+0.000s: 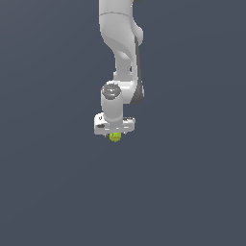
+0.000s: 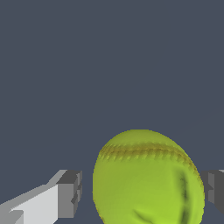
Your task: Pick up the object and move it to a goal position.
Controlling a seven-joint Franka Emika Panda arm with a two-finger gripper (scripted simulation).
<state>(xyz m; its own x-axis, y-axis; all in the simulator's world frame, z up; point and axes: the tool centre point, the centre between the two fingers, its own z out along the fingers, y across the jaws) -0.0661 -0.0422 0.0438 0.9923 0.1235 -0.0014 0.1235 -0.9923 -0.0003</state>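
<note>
The object, a small yellow-green ball [image 1: 115, 138] with thin curved seam lines, sits directly under the white gripper [image 1: 115, 134] in the exterior view and is partly hidden by the hand. In the wrist view the ball [image 2: 146, 175] lies between the two grey fingertips. One fingertip [image 2: 70, 192] stands a small gap away from the ball. The other fingertip [image 2: 213, 188] is at the ball's edge. The gripper [image 2: 142, 194] is open around the ball, with a jaw on each side of it.
The white arm [image 1: 122, 43] comes down from the top of the exterior view. Around it there is only a plain dark grey-blue surface [image 1: 192, 192].
</note>
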